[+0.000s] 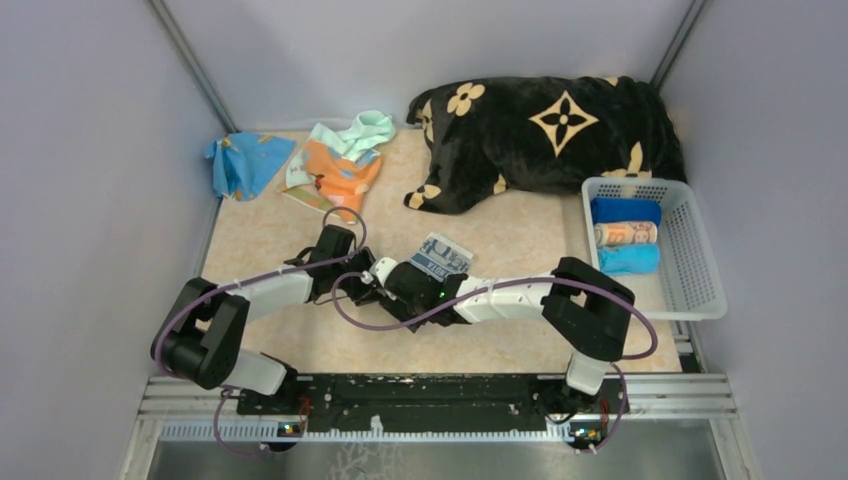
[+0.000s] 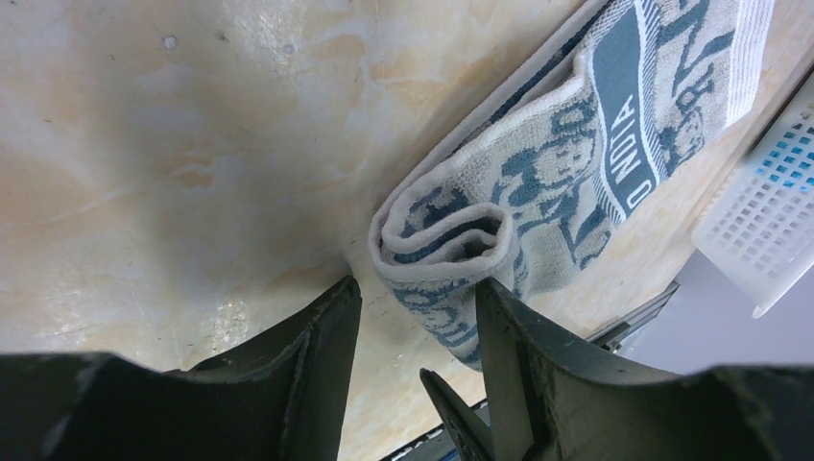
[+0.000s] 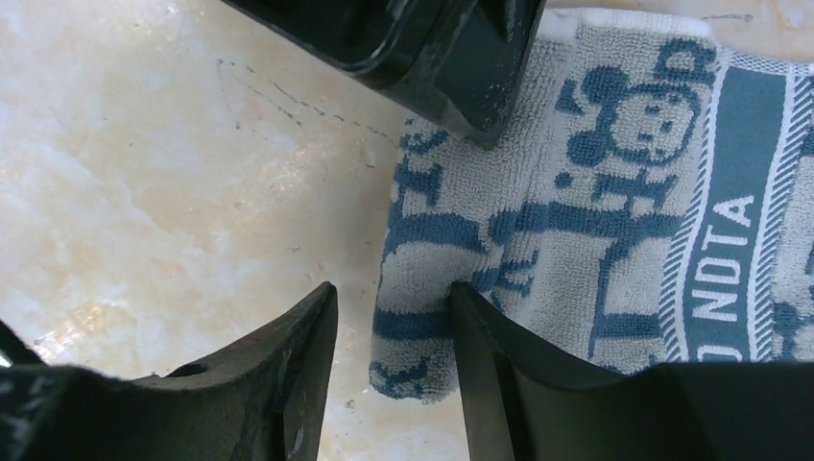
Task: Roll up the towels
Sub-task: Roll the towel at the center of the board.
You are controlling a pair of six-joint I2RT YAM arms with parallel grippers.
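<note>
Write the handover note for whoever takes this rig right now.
Left claw: open, straddling the rolled end of the grey-blue towel.
Right claw: open, over the same towel's edge.
Done: three rolled towels lie in the basket.
To do: finish this roll, only begun; then the loose towels heaped at the far left.
</note>
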